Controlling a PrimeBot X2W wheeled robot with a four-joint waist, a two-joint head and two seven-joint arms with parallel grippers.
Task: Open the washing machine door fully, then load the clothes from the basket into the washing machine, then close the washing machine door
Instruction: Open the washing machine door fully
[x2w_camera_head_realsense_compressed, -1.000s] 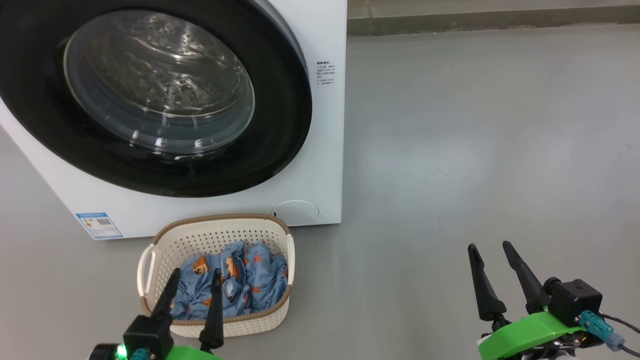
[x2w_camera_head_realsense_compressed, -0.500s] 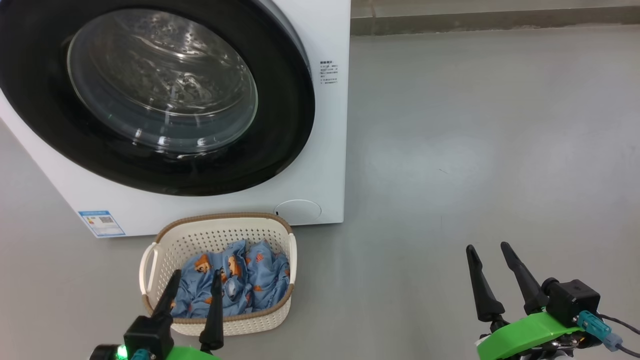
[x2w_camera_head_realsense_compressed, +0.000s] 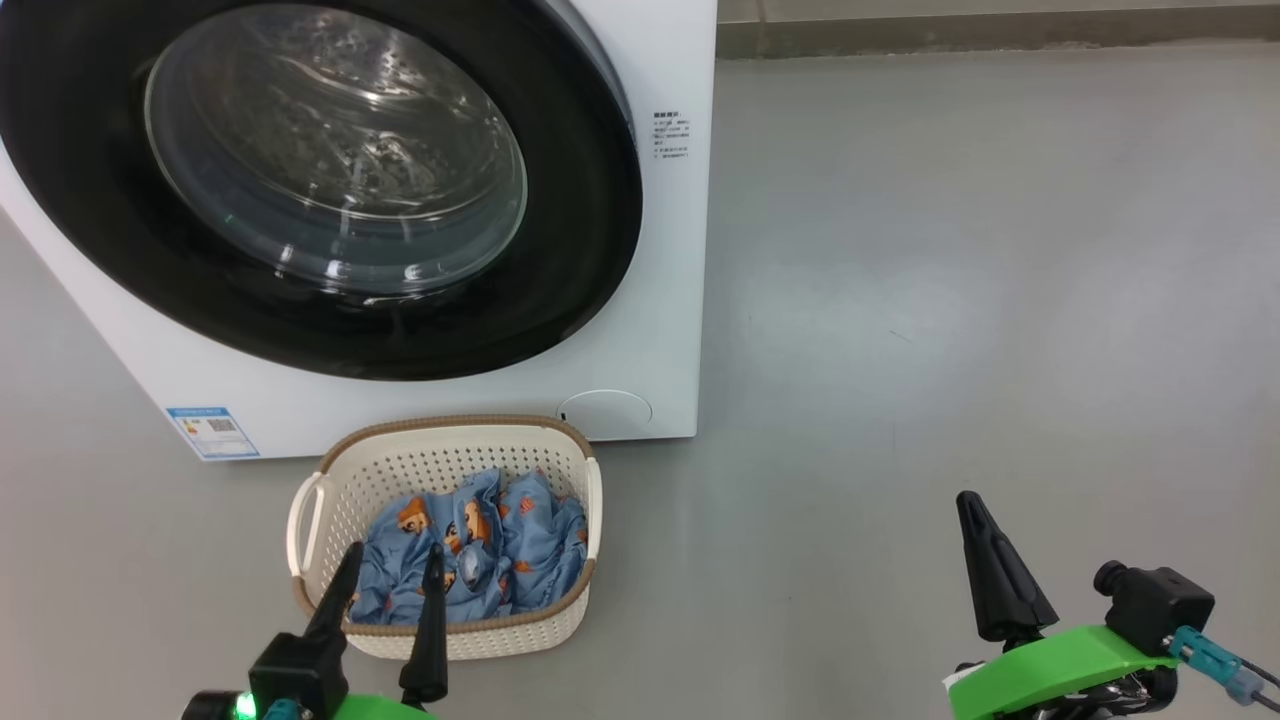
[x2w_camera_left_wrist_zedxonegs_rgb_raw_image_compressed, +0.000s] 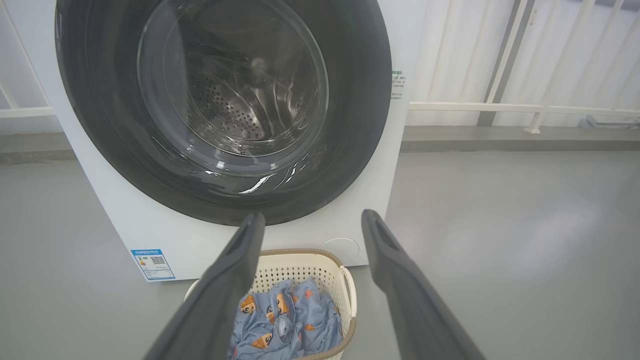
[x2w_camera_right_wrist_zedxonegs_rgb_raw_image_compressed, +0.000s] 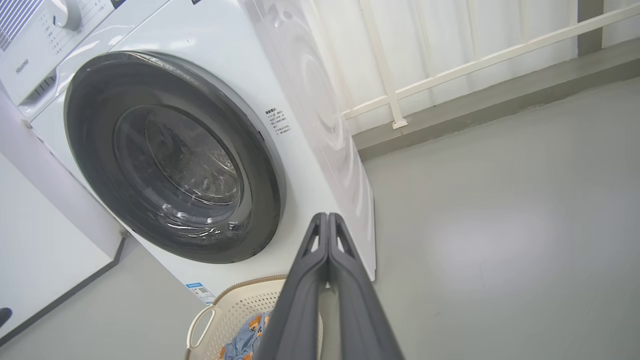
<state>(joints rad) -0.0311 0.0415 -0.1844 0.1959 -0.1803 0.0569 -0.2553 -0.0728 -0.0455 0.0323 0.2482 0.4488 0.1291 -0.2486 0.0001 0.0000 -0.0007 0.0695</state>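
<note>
Currently, the washing machine (x2w_camera_head_realsense_compressed: 660, 330) is seen standing on a grey floor (x2w_camera_head_realsense_compressed: 950, 300), with the washing machine door (x2w_camera_head_realsense_compressed: 590, 230) shut flush against the white front panel. Through the glass window (x2w_camera_head_realsense_compressed: 335, 160) of the door, the perforated steel drum (x2w_camera_left_wrist_zedxonegs_rgb_raw_image_compressed: 225, 105) can be made out in the left wrist view. A blue label (x2w_camera_head_realsense_compressed: 213, 432) is fixed at the lower left corner of the front panel, and a round filter cover (x2w_camera_head_realsense_compressed: 605, 413) is set at the lower right.

The basket (x2w_camera_head_realsense_compressed: 450, 465) is placed on the floor directly in front of the machine, below the lower edge of the door and just beside the filter cover. The clothes (x2w_camera_head_realsense_compressed: 500, 545) are contained in the basket as a crumpled bundle lying on its bottom, well under the rim.

The left gripper (x2w_camera_head_realsense_compressed: 393, 550) is held at the near side of the basket. Its jaws are spread apart and nothing is gripped between them; in the left wrist view the basket and the clothes are framed in the gap.

The right gripper (x2w_camera_head_realsense_compressed: 968, 500) is positioned well to the right of the basket, over bare floor. Its fingers (x2w_camera_right_wrist_zedxonegs_rgb_raw_image_compressed: 310, 280) are pressed together along their length, and nothing is clamped between them. A white railing (x2w_camera_right_wrist_zedxonegs_rgb_raw_image_compressed: 450, 70) is visible behind the machine in the right wrist view.
</note>
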